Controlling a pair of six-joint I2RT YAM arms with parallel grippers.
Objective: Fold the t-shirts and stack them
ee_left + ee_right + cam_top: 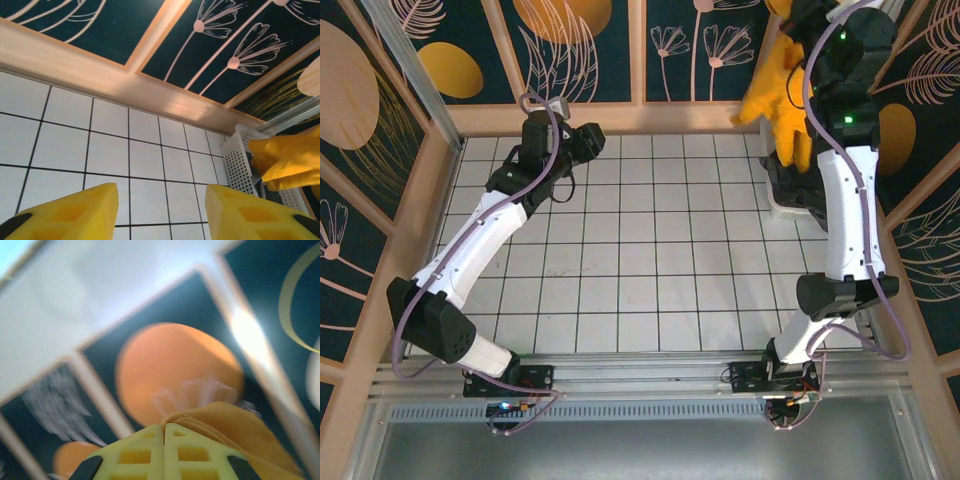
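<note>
The bright orange-yellow t-shirt (778, 95) hangs in the air at the back right, above the white lattice basket (790, 208). My right gripper (164, 427) is raised high and shut on a fold of that t-shirt (230, 422), fingers pressed together. Something dark, apparently the charcoal t-shirt (783, 177), lies in the basket under the hanging cloth. My left gripper (590, 140) is at the back left over bare tiles. In the left wrist view it (162, 195) stands open, nothing between its yellow fingers (75, 212), and it faces the basket (239, 161) and the orange t-shirt (290, 157).
A wooden rail (620, 118) and patterned wall panels close the back of the white tiled table (650, 260). Wooden side rails run down both sides. The right arm (848, 215) stands upright along the right edge, next to the basket.
</note>
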